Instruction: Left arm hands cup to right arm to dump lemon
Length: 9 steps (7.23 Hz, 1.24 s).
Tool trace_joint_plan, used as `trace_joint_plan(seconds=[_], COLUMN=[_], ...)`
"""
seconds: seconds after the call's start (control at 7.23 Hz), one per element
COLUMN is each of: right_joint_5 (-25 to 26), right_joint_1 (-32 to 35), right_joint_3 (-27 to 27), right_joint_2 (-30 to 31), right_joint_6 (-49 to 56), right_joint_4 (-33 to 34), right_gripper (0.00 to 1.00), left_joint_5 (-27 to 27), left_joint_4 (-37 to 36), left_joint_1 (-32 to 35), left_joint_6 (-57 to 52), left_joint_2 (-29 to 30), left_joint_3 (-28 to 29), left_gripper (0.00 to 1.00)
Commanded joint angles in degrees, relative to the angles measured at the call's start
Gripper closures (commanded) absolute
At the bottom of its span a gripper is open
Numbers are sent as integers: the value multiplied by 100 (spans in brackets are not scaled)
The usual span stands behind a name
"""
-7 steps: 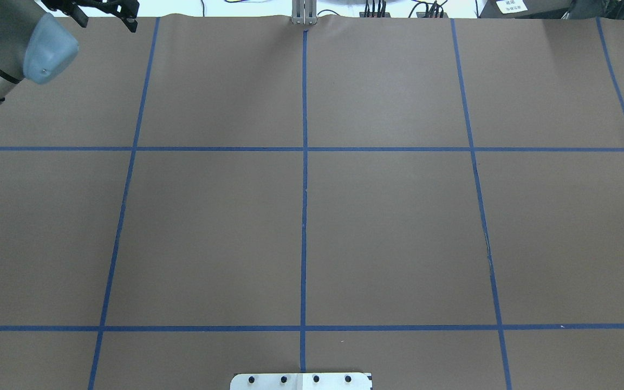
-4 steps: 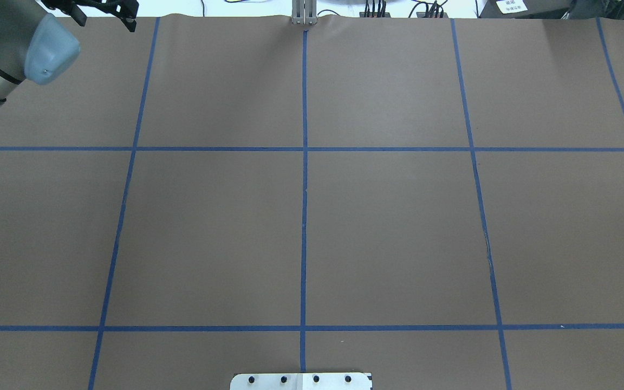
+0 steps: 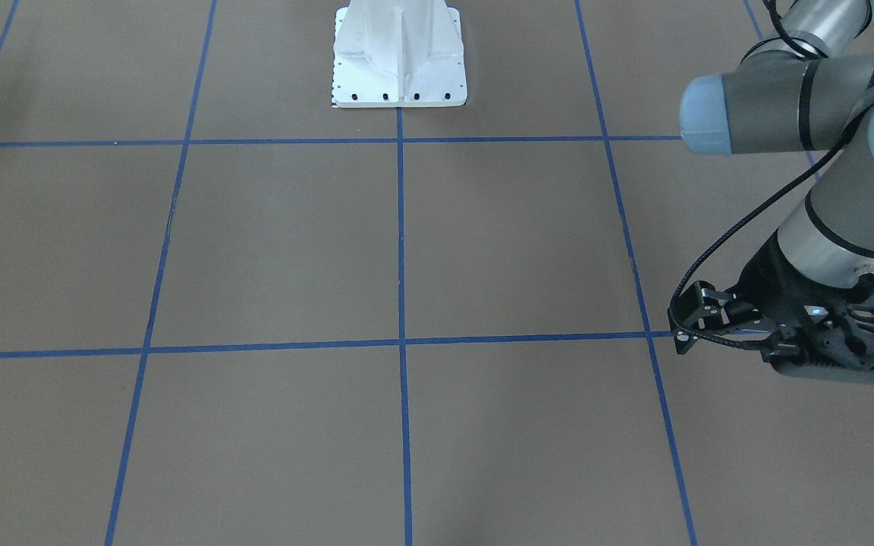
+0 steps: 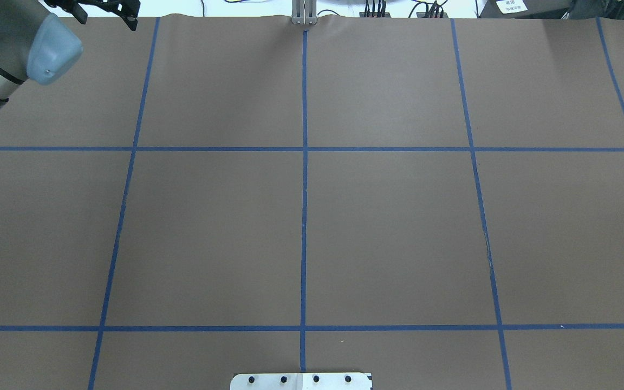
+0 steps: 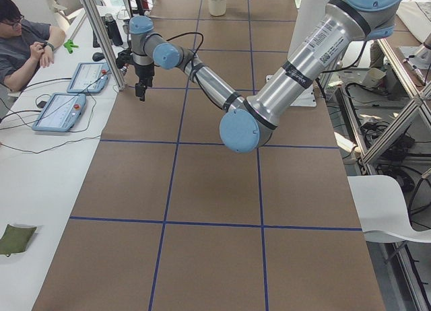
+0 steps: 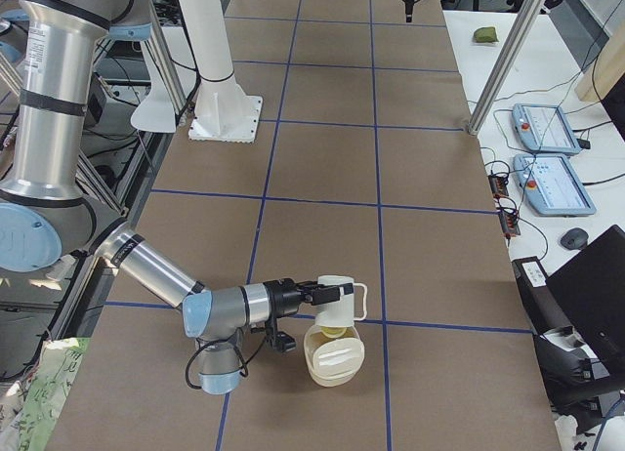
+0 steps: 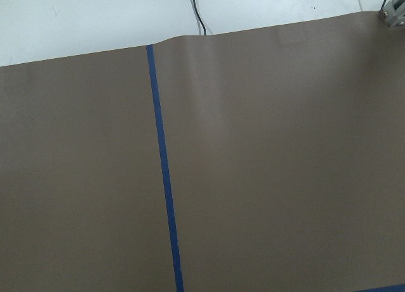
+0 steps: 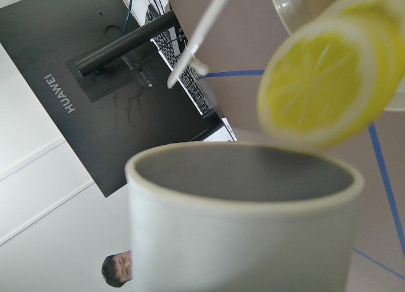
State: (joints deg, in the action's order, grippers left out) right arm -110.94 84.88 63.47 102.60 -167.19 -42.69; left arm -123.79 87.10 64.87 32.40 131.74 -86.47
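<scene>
We see the small white mug with a grey inside (image 6: 340, 300) off the table at the tip of the right gripper (image 6: 320, 293), tipped above a cream round bowl (image 6: 327, 373) that stands on the brown paper-covered table (image 6: 322, 158). The yellow lemon slice (image 8: 316, 90) is outside the mug, between its mouth and the bowl. The right jaws are holding the mug, but we cannot tell how wide they stand. The left gripper (image 4: 106, 17) hangs over the far left table edge, jaws apart and empty.
</scene>
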Motion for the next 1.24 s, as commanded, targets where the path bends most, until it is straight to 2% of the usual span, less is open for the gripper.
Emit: trace_joint_plan(seconds=[0.0, 0.41, 0.55, 0.83, 1.11], right_joint_5=[2, -24, -68, -112, -409], right_joint_1=[159, 169, 169, 151, 134], right_joint_3=[-37, -19, 94, 148, 156], right_joint_2=[14, -47, -65, -126, -144], right_joint_6=[-664, -597, -239, 990, 2559], right_joint_4=[-335, -354, -362, -389, -520], right_gripper=[87, 86, 85, 84, 84], left_joint_5=[91, 162, 162, 153, 153], left_joint_4=[0, 0, 0, 0, 0], left_joint_1=[-36, -80, -80, -80, -80], left_joint_6=[3, 3, 3, 3, 3], left_joint_2=[1, 1, 1, -17, -17], left_joint_3=[-2, -2, 7, 7, 7], left_gripper=[0, 0, 0, 0, 0])
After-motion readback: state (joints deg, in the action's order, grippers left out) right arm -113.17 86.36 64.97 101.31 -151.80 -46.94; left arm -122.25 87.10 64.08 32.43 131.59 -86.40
